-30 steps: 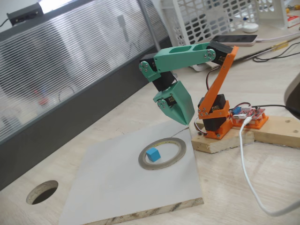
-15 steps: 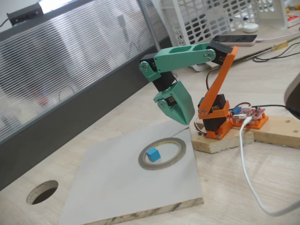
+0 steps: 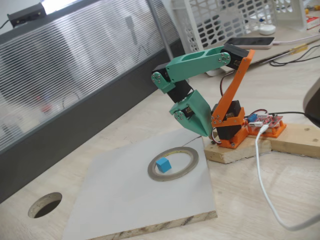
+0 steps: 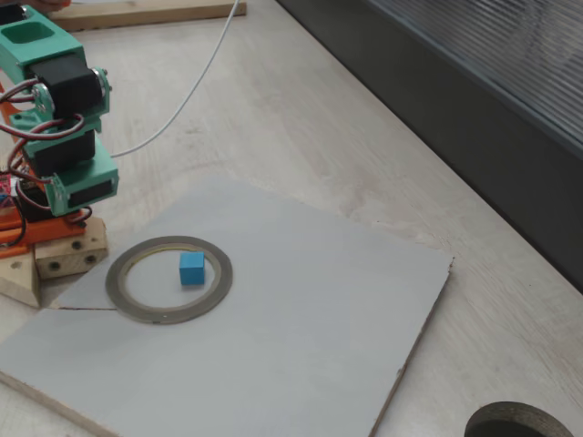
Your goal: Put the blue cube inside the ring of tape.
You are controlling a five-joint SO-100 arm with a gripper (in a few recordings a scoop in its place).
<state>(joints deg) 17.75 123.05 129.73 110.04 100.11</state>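
Grey board (image 3: 125,200) on pale wood desk (image 3: 280,190), blue cube (image 3: 162,164) inside ring of tape (image 3: 173,163) on board, green gripper (image 3: 204,134) raised nr board's far edge, pincer clenched empty, round desk hole (image 3: 45,204) beside board, ribbed window panel (image 3: 75,65) behind.

The blue cube (image 3: 162,164) sits inside the ring of tape (image 3: 173,163), left of its centre, on a pale grey board (image 3: 125,200) in the lower middle of the frame. Above the ring's right side hangs the green gripper (image 3: 204,134), tips pointing down and drawn together, clear of both. Its orange base (image 3: 229,131) stands on a wood block (image 3: 235,150) at centre right. A round hole (image 3: 45,204) shows lower left.
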